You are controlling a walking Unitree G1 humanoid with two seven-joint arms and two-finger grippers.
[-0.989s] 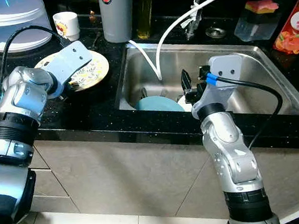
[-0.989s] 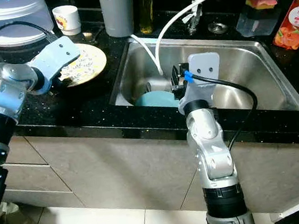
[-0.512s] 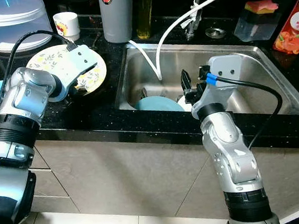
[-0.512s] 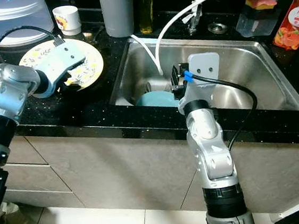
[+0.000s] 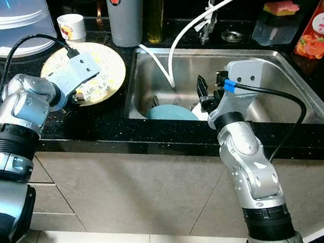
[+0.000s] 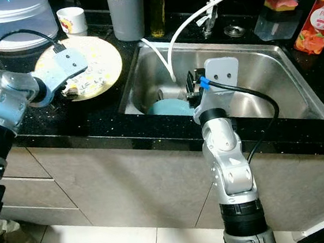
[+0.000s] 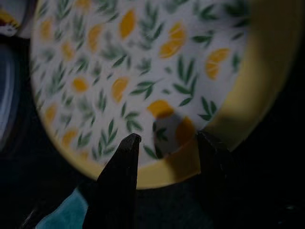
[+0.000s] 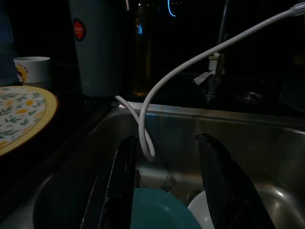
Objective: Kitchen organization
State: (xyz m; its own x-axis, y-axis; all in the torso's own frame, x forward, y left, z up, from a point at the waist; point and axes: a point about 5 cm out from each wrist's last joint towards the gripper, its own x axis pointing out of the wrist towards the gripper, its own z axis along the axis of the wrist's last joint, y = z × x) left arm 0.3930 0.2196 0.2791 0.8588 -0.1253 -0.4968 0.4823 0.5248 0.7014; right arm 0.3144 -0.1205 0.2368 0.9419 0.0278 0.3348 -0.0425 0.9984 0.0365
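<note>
One yellow plate [image 5: 95, 67] sits on the counter [image 5: 93, 126], my left gripper [image 7: 164, 143] spread wide at its rim (not gripping); right gripper [image 8: 164, 143] wide above sink [image 5: 272, 63] dishes, mostly unsorted.

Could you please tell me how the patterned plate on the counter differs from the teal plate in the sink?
The patterned plate is white with orange and green leaves and a yellow rim; the teal plate is plain. The patterned plate lies on the black counter at the left gripper; the teal plate sits in the sink. Both are round.
</note>
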